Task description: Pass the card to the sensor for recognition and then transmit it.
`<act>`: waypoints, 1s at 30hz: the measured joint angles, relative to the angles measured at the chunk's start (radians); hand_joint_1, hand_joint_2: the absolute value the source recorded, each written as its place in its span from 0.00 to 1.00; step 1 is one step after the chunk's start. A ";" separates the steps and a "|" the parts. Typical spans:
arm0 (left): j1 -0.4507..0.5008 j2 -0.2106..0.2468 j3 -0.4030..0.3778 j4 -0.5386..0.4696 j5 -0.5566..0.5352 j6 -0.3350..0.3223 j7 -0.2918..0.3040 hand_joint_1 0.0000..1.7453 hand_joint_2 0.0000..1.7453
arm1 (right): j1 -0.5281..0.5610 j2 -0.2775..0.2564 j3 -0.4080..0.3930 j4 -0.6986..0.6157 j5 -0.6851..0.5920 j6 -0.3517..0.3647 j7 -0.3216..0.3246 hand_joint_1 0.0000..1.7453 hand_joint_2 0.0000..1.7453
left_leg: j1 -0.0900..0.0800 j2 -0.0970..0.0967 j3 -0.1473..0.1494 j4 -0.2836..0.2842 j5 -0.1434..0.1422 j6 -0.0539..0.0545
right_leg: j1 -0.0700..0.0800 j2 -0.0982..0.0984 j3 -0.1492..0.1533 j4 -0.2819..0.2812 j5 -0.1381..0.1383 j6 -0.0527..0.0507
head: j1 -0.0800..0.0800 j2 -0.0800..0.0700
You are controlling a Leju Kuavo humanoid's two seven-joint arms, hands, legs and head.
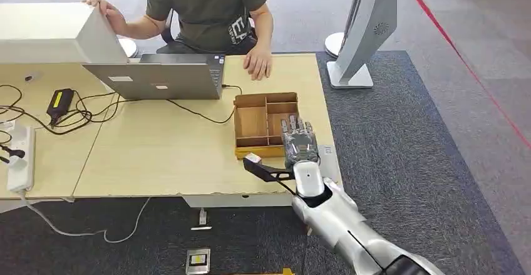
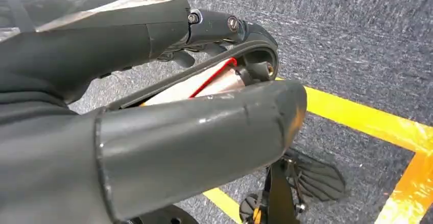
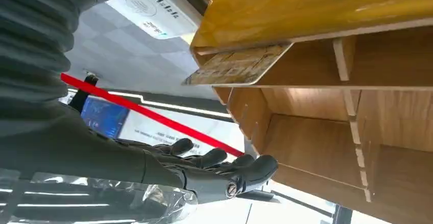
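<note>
— Card [image 3: 232, 66] count?
— One, lying on a divider edge of the one wooden tray [image 1: 266, 123].
— Your hands?
— My right hand [image 1: 299, 142] hovers over the tray, fingers spread, holding nothing. My left hand [image 2: 153, 127]: open, hanging down at my side.

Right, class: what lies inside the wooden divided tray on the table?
The wooden tray has bare compartments at the back. The right robot hand covers its near right corner. The right wrist view shows a card there.

The left hand [image 2: 168, 112] has its thick thumb and dark fingers [image 2: 153, 35] held out open, a pale red-edged piece showing between them. Beyond the hand lies grey carpet [image 2: 357, 40] crossed by yellow floor tape [image 2: 367, 127].
</note>
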 joint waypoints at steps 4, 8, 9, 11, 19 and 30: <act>0.000 0.000 0.000 0.000 0.000 -0.002 0.004 0.00 0.00 | 0.000 0.001 0.003 0.005 -0.002 0.005 0.003 0.00 1.00 | 0.000 0.000 0.000 0.000 0.000 0.000 | 0.000 0.000 0.000 0.000 0.000 0.000 | 0.000 0.000; 0.000 0.000 0.000 0.000 0.002 -0.002 0.004 0.00 0.00 | 0.000 0.003 0.006 0.005 -0.010 0.020 0.003 1.00 1.00 | 0.000 0.000 0.000 0.000 0.000 0.000 | 0.000 0.000 0.000 0.000 0.000 0.000 | 0.000 0.000; 0.000 0.000 0.000 0.000 0.003 -0.002 0.004 0.00 0.00 | 0.000 0.004 0.007 0.005 -0.010 0.023 0.003 1.00 1.00 | 0.000 0.000 0.000 0.000 0.000 0.000 | 0.000 0.000 0.000 0.000 0.000 0.000 | 0.000 0.000; 0.000 0.000 0.000 0.000 0.005 -0.002 0.004 0.00 0.00 | 0.000 0.006 0.008 0.004 -0.012 0.028 0.003 1.00 1.00 | 0.000 0.000 0.000 0.000 0.000 0.000 | 0.000 0.000 0.000 0.000 0.000 0.000 | 0.000 0.000; 0.000 0.000 0.000 0.000 0.005 0.002 0.004 0.00 0.00 | 0.000 0.010 0.015 0.001 -0.038 0.059 0.000 1.00 1.00 | 0.000 0.000 0.000 0.000 0.000 0.000 | 0.000 0.000 0.000 0.000 0.000 0.000 | 0.000 0.000; 0.001 0.000 0.001 0.000 0.005 0.004 0.004 0.00 0.00 | -0.002 0.008 0.019 -0.013 -0.045 0.061 0.000 1.00 1.00 | 0.000 0.000 0.000 0.000 0.000 0.000 | 0.000 0.000 0.000 0.000 0.000 0.000 | 0.000 0.000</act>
